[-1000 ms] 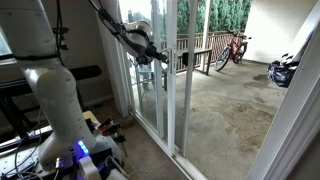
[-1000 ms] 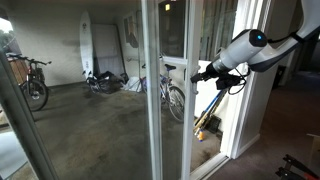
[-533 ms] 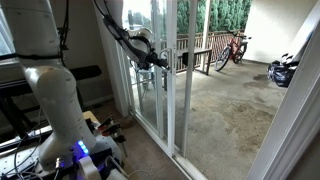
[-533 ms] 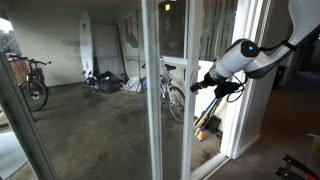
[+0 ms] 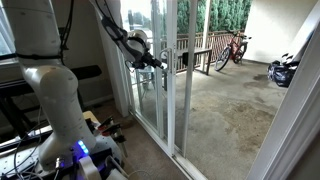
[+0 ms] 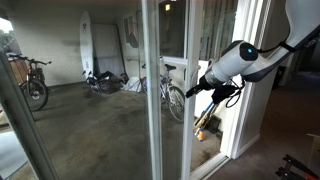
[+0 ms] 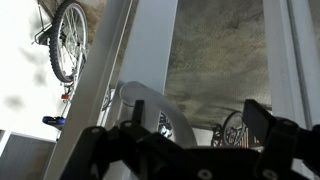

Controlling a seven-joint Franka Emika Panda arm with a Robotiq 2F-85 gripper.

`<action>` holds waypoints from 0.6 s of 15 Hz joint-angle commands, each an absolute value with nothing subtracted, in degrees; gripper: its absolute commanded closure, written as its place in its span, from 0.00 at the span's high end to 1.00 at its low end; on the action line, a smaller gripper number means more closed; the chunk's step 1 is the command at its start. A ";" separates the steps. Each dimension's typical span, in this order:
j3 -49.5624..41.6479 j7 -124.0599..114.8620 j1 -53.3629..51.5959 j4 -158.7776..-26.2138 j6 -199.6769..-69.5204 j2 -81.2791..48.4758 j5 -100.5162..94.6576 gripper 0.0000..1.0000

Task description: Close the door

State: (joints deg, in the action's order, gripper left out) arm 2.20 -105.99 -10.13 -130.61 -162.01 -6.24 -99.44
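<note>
Right now the gripper (image 7: 178,128) is spread wide and holds nothing. The handle (image 7: 150,100) loop lies just ahead, between the jaws; contact is unclear. The door (image 6: 165,120) stile runs vertical, just beside the gripper. Closing likely needs a sideways drag.

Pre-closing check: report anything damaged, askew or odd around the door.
Nothing stands out. The door stands open and looks intact; the gripper has its jaws open beside the loop handle.
</note>
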 commanded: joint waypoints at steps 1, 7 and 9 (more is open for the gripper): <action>1.86 -104.86 -9.87 -130.39 -160.84 -3.98 -99.15 1.00; 0.16 -106.00 -9.37 -130.47 -159.45 -1.49 -100.14 1.00; -0.85 -106.14 -8.97 -130.76 -158.99 -0.84 -100.11 1.00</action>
